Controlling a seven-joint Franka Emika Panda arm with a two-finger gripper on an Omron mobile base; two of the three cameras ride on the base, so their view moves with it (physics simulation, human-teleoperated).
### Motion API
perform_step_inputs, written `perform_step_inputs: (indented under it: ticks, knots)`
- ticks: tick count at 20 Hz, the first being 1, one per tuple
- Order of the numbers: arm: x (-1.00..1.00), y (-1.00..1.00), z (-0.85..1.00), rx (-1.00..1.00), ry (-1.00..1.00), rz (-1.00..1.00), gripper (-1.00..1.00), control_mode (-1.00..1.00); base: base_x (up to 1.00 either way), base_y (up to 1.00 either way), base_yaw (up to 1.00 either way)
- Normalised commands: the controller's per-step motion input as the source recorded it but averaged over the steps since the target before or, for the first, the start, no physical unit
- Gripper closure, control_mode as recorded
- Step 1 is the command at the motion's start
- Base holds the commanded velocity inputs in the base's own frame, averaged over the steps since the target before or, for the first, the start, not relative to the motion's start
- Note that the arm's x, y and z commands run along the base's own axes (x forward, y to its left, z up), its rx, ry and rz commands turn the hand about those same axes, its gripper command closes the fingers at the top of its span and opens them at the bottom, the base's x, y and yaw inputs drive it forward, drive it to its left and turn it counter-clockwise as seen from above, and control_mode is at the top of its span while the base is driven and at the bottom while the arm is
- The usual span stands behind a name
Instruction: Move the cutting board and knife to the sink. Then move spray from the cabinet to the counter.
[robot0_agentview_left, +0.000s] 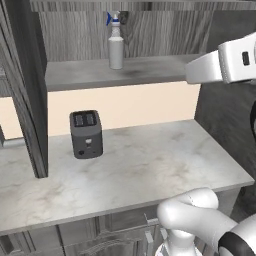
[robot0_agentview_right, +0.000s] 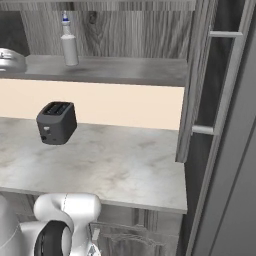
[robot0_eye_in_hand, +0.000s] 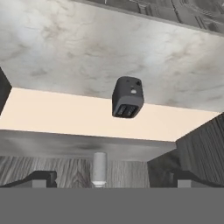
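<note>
Two risks ahead, both judgement calls: spray bottle (robot0_agentview_left: 115, 46) stands upright on open cabinet (robot0_agentview_left: 30, 90) shelf, tall and narrow, so off-centre approach could tip it against back wall; forearm could clip open cabinet door. Gripper (robot0_eye_in_hand: 112, 181) spread wide, holding nothing; bottle sits straight ahead between jaws, well apart (hand view rolled upside down). Toaster (robot0_agentview_left: 86, 134) on counter (robot0_agentview_left: 150, 165) far beyond jaws. Arm raised high, forearm level with shelf.

One spray (robot0_agentview_left: 115, 44), one toaster (robot0_agentview_left: 86, 134), one counter (robot0_agentview_left: 150, 165), one open cabinet (robot0_agentview_left: 125, 72).
</note>
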Motion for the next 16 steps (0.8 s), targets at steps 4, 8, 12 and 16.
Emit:
perform_step_inputs:
  ticks: [4,8,12,16]
  knots:
    - [0.34,0.02,0.00,0.00,-0.01,0.00,-1.00,-1.00,0.00,0.00,0.00]
    - [0.46,0.06,-0.01,0.00,-0.01,0.00,-1.00,-1.00,0.00,0.00,0.00]
    - [0.43,0.04,-0.12,0.00,-0.07,0.00,-1.00,-1.00,0.00,0.00,0.00]
    - [0.30,0.12,-0.35,0.00,-0.08,0.00,-1.00,-1.00,0.00,0.00,0.00]
